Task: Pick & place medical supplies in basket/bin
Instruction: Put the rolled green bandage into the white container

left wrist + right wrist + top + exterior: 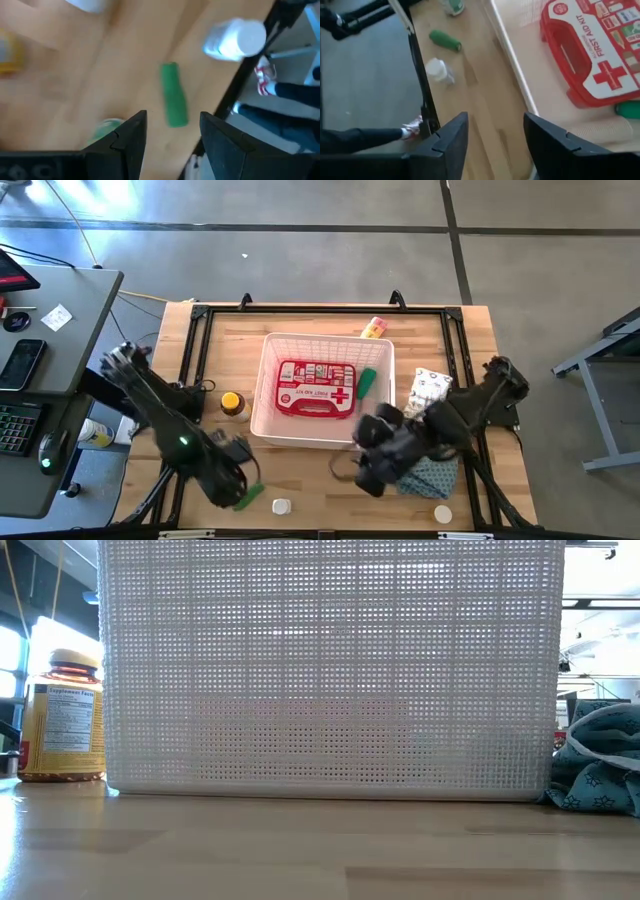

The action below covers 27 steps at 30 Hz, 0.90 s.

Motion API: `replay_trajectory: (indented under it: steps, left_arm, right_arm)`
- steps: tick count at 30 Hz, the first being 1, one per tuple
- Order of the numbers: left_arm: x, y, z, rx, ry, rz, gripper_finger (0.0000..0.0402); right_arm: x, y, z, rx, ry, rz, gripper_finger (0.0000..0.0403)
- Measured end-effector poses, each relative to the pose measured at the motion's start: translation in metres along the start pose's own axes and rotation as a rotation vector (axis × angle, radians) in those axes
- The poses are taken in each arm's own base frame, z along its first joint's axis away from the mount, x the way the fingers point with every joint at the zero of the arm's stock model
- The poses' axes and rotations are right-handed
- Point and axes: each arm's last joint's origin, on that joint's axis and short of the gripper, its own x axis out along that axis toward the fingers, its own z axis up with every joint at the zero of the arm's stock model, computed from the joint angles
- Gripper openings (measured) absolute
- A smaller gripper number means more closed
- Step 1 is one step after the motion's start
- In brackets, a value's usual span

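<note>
The white lattice basket point(262, 402) point(330, 670) stands mid-table. The red first-aid case point(316, 388) point(595, 50) lies flat in it, beside a green roll point(366, 383). Another green roll point(250, 498) point(173, 100) lies on the wood near the table's near edge, next to a white-capped bottle point(281, 506) point(235, 39). My left gripper point(243, 477) point(172, 132) is open well above this roll, touching nothing. My right gripper point(365, 448) point(495, 135) is open above the basket's near rim point(512, 65). An amber bottle point(232, 403) point(62, 720) stands left of the basket.
The rainbow pill organiser point(374, 328) lies beyond the basket's far rim. A white patterned pack point(430, 388) and a blue star-print cloth point(432, 476) point(600, 770) lie right of the basket, with a small white cap point(443, 514) near the edge. A person's shoe point(262, 75) shows past the near edge.
</note>
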Motion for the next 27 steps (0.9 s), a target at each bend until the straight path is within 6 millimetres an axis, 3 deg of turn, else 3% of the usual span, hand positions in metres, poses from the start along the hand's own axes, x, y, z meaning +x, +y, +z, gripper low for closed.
replay_trajectory:
  steps: [6,12,18,27]
  left_arm:
    - [0.073,-0.022,-0.004,-0.049,0.162,0.095,0.0215]
    - [0.119,-0.031,-0.008,-0.121,0.273,0.16,0.022]
    - [0.128,-0.033,-0.006,-0.114,0.271,0.161,0.0253]
    - [0.143,-0.029,-0.005,-0.09,0.219,0.114,0.031]
  right_arm:
    - [-0.016,0.021,-0.034,-0.116,-0.035,-0.004,0.0167]
    - [-0.027,0.029,-0.057,-0.15,-0.007,-0.01,0.015]
    - [-0.039,0.036,-0.078,-0.119,-0.07,-0.031,0.0135]
    - [-0.044,0.039,-0.087,-0.092,-0.062,-0.014,0.0129]
